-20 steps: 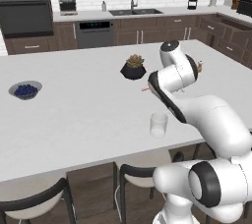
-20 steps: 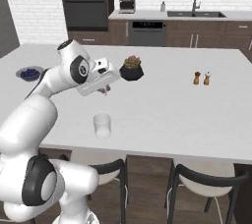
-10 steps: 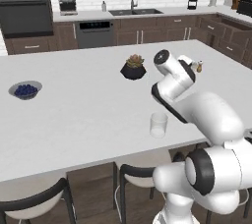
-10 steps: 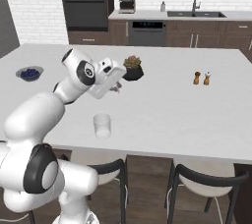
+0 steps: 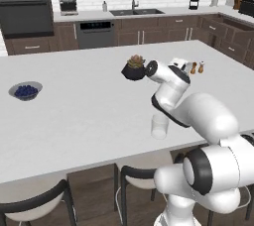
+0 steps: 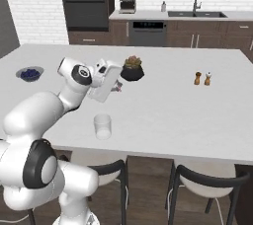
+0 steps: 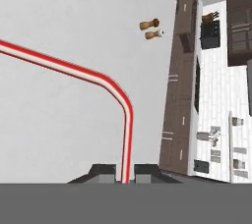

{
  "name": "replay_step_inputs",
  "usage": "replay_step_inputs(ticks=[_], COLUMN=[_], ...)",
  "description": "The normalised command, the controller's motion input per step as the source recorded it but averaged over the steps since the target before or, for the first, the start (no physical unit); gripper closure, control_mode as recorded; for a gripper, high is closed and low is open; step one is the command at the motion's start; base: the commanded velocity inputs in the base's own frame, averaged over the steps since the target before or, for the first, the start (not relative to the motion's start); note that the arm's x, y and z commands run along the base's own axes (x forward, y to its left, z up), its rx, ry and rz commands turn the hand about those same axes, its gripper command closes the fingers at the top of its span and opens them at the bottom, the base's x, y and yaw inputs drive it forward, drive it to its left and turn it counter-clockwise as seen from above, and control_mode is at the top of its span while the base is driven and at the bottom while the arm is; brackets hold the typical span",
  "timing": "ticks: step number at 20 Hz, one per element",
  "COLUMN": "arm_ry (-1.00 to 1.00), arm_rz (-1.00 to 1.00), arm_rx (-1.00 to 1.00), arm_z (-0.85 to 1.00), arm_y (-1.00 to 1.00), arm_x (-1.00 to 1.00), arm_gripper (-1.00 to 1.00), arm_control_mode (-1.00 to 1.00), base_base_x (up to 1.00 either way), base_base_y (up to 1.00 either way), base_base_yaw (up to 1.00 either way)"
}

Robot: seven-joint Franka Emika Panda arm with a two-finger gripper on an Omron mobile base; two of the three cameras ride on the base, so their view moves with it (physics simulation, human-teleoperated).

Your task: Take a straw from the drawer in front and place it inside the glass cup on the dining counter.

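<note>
The straw (image 7: 93, 75), red with a pale stripe and a bend, rises from between the two finger tips of the hand (image 7: 125, 170), which is clamped on it. The hand (image 6: 114, 85) hangs above the white table (image 6: 163, 105), just left of a small potted plant (image 6: 132, 68). The glass cup (image 6: 102, 126) stands near the table's near edge, apart from the hand. Salt and pepper shakers (image 6: 202, 78) sit to the right, a bowl of berries (image 6: 30, 74) far left.

glass cup (image 5: 159, 127) on dining counter (image 5: 79, 116), beside white arm (image 5: 171, 91)
</note>
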Motion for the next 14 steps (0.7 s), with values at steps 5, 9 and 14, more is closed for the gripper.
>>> replay_step_inputs(ticks=[5, 9, 14], arm_ry=[0.18, 0.34, 0.35], arm_rz=[0.00, 0.00, 0.00], arm_rx=[-0.18, -0.14, -0.09], arm_z=[0.00, -0.05, -0.01], arm_y=[0.01, 0.24, 0.44], arm_x=[0.00, 0.00, 0.00], arm_gripper=[1.00, 1.00, 1.00], arm_control_mode=[-1.00, -1.00, -1.00], base_base_x=[0.00, 0.00, 0.00], base_base_y=[0.00, 0.00, 0.00], base_base_yaw=[0.00, 0.00, 0.00])
